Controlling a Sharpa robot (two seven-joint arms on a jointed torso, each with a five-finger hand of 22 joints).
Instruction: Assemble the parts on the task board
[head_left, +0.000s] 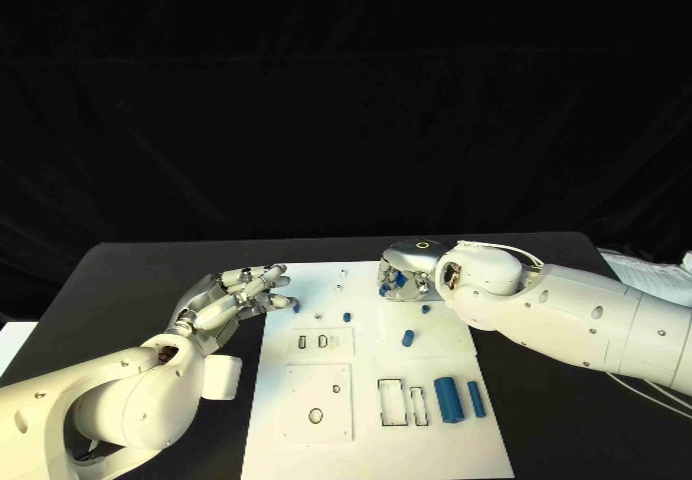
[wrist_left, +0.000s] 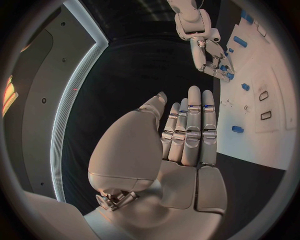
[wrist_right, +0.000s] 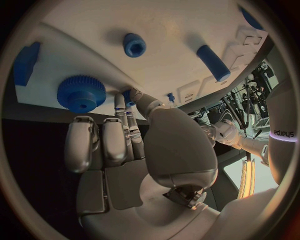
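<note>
Lying flat in the middle of the black desk (head_left: 144, 270), the white task board (head_left: 368, 440) carries several small blue parts. In the head view two blue cylinders (head_left: 447, 398) lie side by side near the board's near right corner, next to three empty rectangular slots (head_left: 402, 402). A short blue peg (head_left: 408, 336) sits just in front of the right hand (head_left: 408, 272), and two smaller blue pegs (head_left: 348, 317) lie between the two hands.

The right hand hovers over the far edge of the board, fingers curled downward around blue pieces beneath it; whether it actually grips any of them cannot be told. Its wrist view shows a blue toothed gear (wrist_right: 81, 92) close to its fingertips (wrist_right: 127, 97), a small blue ring-shaped part (wrist_right: 134, 44) beyond that, a blue rod (wrist_right: 213, 62) off to one side, and a flat blue block (wrist_right: 26, 62) at the board's edge.

The left hand (head_left: 231, 300) hovers over the board's left edge, its fingers straight and held together, holding nothing. In its own wrist view the fingers (wrist_left: 192, 130) point along the board's edge toward the right hand.
</note>
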